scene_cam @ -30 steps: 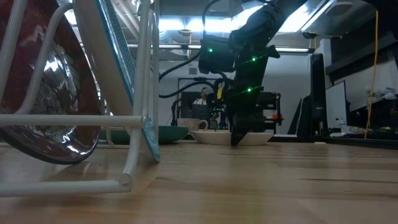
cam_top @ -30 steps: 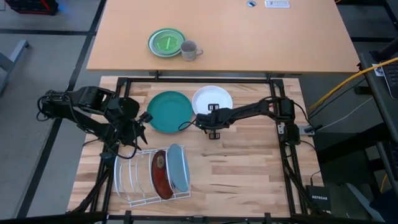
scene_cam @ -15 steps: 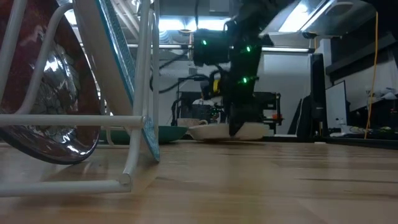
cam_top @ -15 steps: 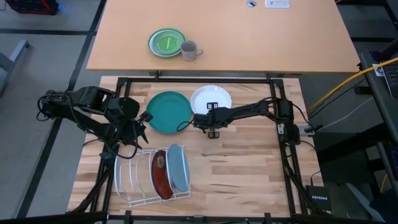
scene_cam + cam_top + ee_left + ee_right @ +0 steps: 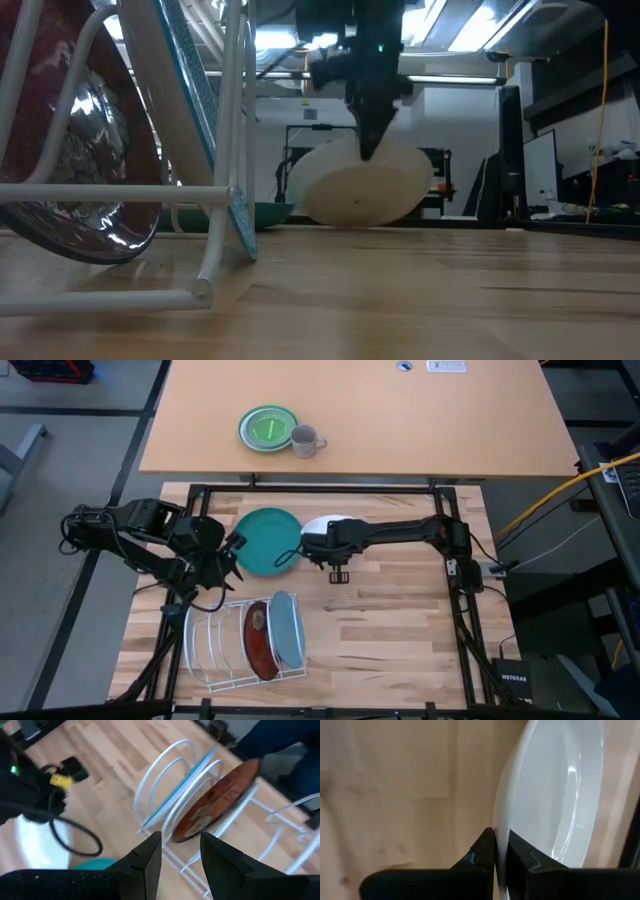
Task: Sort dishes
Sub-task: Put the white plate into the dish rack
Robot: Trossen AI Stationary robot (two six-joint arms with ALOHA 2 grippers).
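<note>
Above the counter, beside the teal plate, my right jaws have just pinched the white plate by its rim and tipped it up off the wood (one edge hangs low). It now rises; in the rack the red plate and blue plate stand; my left jaws wait spread nearby.

Overhead, table-level, two wrist views

Right gripper clamped (left gripper parted)
</note>
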